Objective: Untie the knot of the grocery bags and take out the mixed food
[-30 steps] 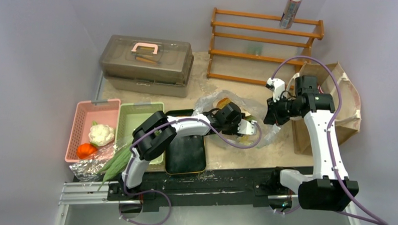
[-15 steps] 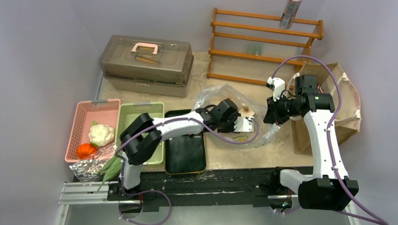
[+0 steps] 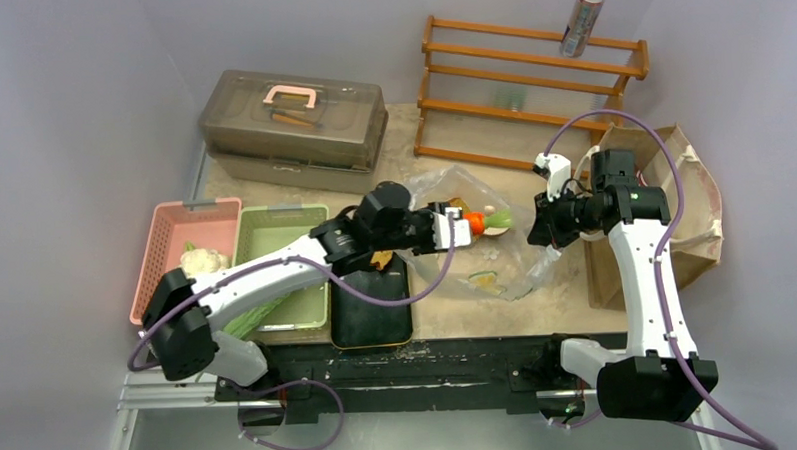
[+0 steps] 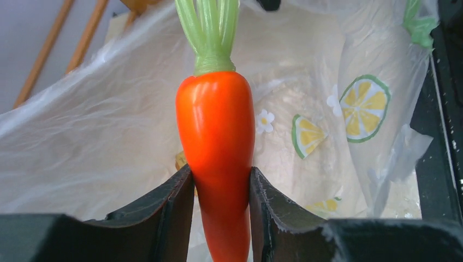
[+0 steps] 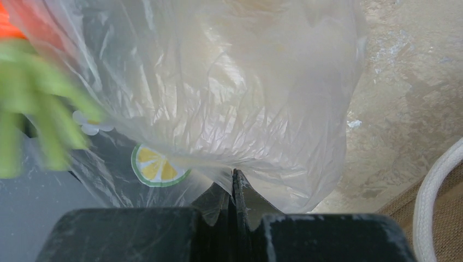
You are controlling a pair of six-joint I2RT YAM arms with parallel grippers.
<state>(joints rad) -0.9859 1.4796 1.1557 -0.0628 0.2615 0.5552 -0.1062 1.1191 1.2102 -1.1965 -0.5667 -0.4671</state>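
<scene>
Lifting carrot (image 4: 215, 125) out of plastic bag (image 3: 506, 271), mid-counter. Your left gripper (image 4: 221, 183) is clenched on carrot's lower body, green top pointing toward right edge. Your right gripper (image 5: 233, 183) is pinched tight on bag's film, holding mouth up. Step judged: food removal, knot already undone. Next move: carry carrot toward pink basket (image 3: 199, 204) near left edge, release only once over it. Burlap bag (image 3: 694, 215) waits at right edge.

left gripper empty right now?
No, the left gripper is shut on the carrot, pinching its orange body from both sides in the left wrist view.
</scene>
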